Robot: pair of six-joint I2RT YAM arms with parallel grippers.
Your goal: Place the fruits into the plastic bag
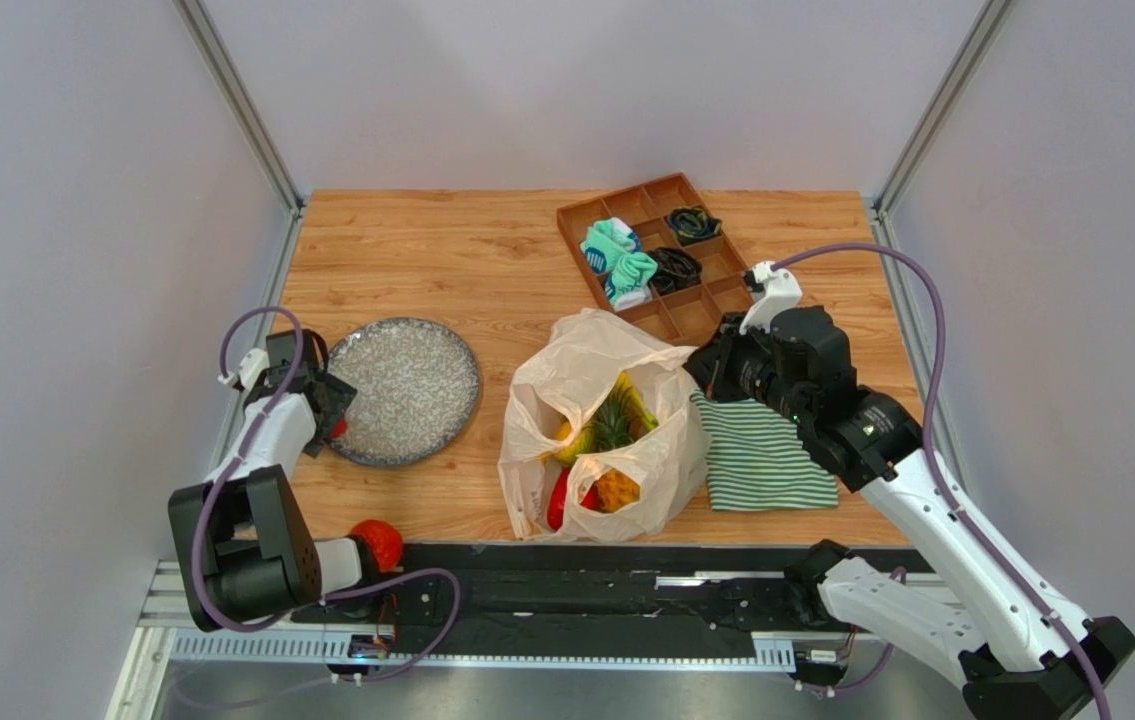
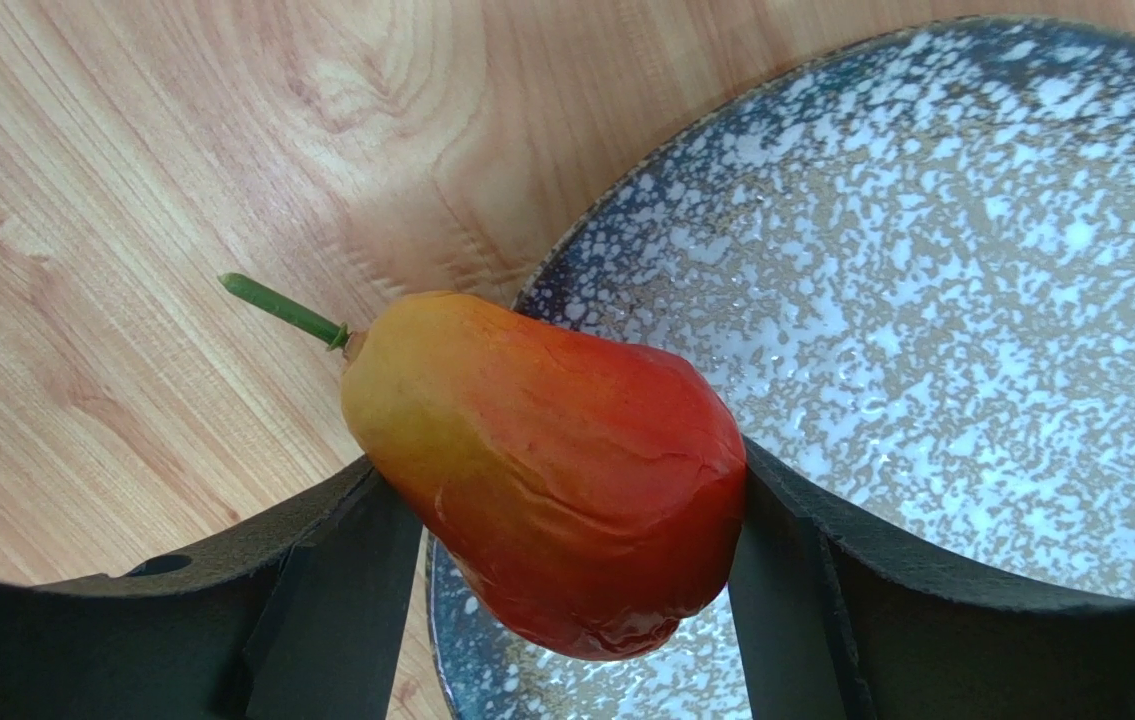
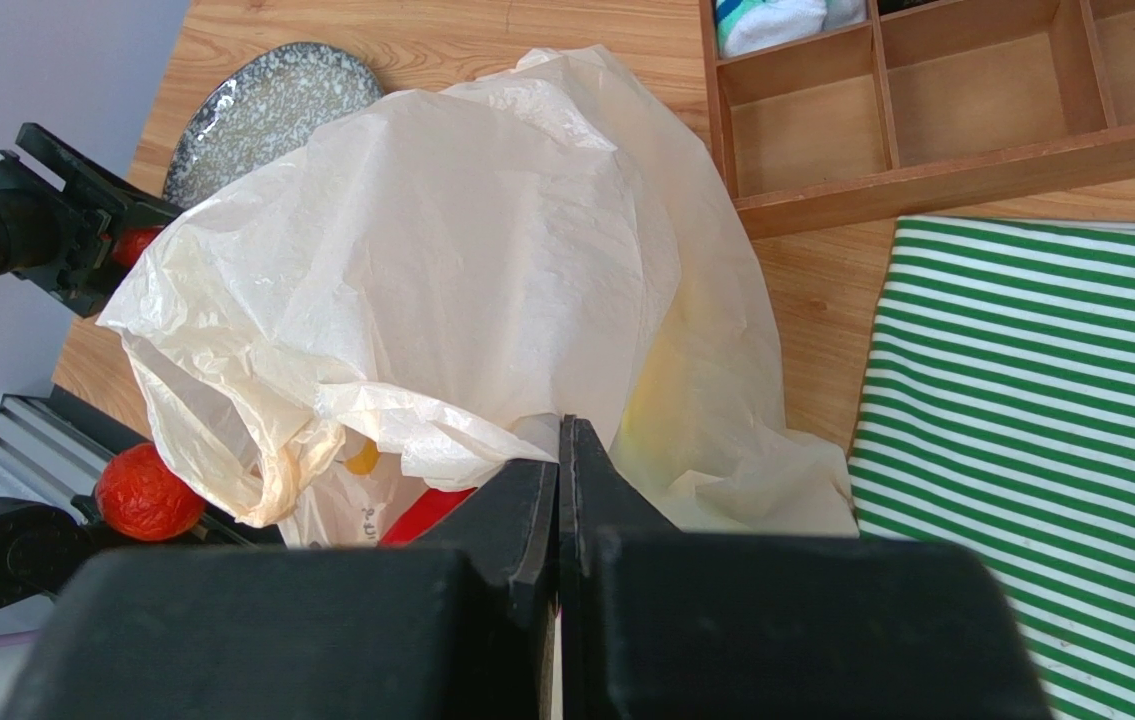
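Note:
My left gripper (image 1: pixel 321 405) (image 2: pixel 566 518) is shut on a red-and-yellow pear-shaped fruit (image 2: pixel 528 435) with a green stem and holds it over the left rim of the speckled plate (image 2: pixel 964 300). The cream plastic bag (image 1: pixel 603 413) (image 3: pixel 438 255) lies open mid-table. Inside it I see a pineapple's green crown (image 1: pixel 614 420), a red fruit (image 1: pixel 558 503) and an orange one (image 1: pixel 620 489). My right gripper (image 1: pixel 704 372) (image 3: pixel 561 431) is shut, pinching the bag's right rim. A red round fruit (image 1: pixel 375 545) (image 3: pixel 145 492) sits at the near edge beside the left arm's base.
The speckled plate (image 1: pixel 405 390) lies left of the bag. A green-and-white striped cloth (image 1: pixel 761 450) lies right of the bag. A wooden divided tray (image 1: pixel 588 225) with teal and black cloth bundles stands at the back. Grey walls close in both sides.

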